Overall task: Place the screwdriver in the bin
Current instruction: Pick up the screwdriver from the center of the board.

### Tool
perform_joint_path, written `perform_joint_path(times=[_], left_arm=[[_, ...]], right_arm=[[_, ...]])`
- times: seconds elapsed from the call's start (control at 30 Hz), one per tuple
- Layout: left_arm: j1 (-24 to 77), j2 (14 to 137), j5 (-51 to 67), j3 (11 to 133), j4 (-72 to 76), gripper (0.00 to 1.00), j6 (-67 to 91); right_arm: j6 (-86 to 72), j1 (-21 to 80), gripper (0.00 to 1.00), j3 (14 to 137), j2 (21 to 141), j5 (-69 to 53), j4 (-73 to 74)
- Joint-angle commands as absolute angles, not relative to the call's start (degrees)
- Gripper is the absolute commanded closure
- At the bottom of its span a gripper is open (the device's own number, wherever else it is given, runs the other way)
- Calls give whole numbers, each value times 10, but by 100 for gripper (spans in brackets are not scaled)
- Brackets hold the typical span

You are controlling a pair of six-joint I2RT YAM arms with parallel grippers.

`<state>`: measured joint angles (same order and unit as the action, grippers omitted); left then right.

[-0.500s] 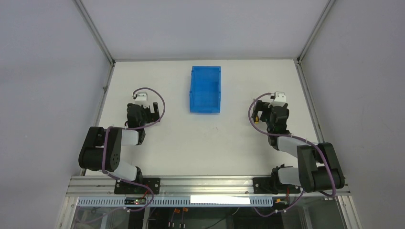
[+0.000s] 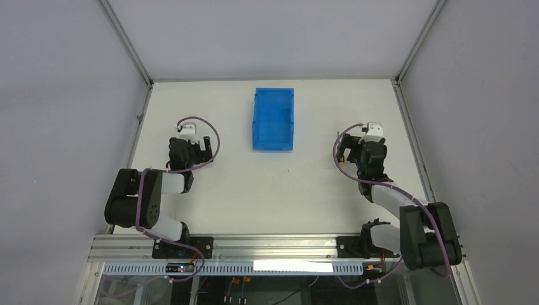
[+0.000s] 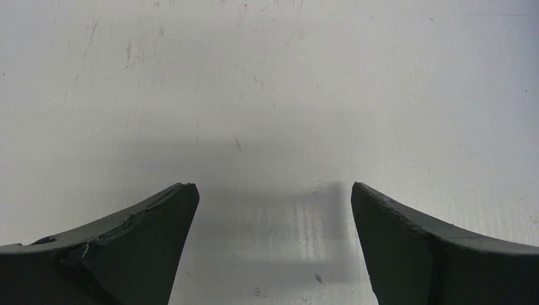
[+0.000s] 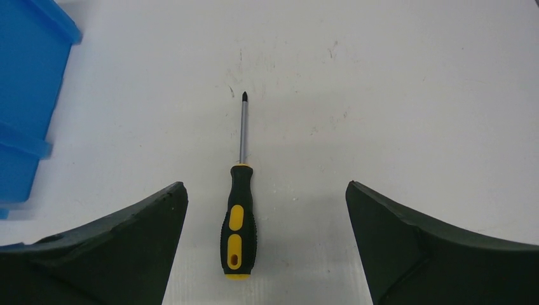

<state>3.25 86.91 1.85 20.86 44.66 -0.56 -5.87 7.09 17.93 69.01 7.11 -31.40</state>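
Note:
The screwdriver [image 4: 239,219] lies flat on the white table, black handle with yellow inlays toward me and thin shaft pointing away. My right gripper [image 4: 266,185] hangs over it, open wide, with the handle between the fingers, nearer the left one and touching neither. The blue bin [image 2: 273,119] stands at the far middle of the table; its corner [image 4: 25,95] shows at the left of the right wrist view. My left gripper [image 3: 273,185] is open above bare table, holding nothing. From above, the right gripper [image 2: 368,150] hides most of the screwdriver.
The left gripper [image 2: 189,147] sits left of the bin, the right one to its right. Metal frame rails [image 2: 407,127] and grey walls border the table on both sides and at the back.
The right arm has moved slightly to the right, shifting its gripper a little. The left arm and the bin have not moved.

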Motion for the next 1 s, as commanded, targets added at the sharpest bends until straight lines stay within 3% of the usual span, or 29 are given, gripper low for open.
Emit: perform_joint_path(times=[0.0,0.33,0.6,0.97], left_arm=[[25,864,18,219,462,0,-1],[25,864,18,219,463,0,-1],[25,863,18,219,462,0,-1],[25,864,18,219,462,0,-1]], right_arm=[[-58,70,1,233,633,79,-239],[-45,70,1,434,548,81,20],[-29,70,1,664,594,45,196],[-27,70,1,906,673,30,317]])
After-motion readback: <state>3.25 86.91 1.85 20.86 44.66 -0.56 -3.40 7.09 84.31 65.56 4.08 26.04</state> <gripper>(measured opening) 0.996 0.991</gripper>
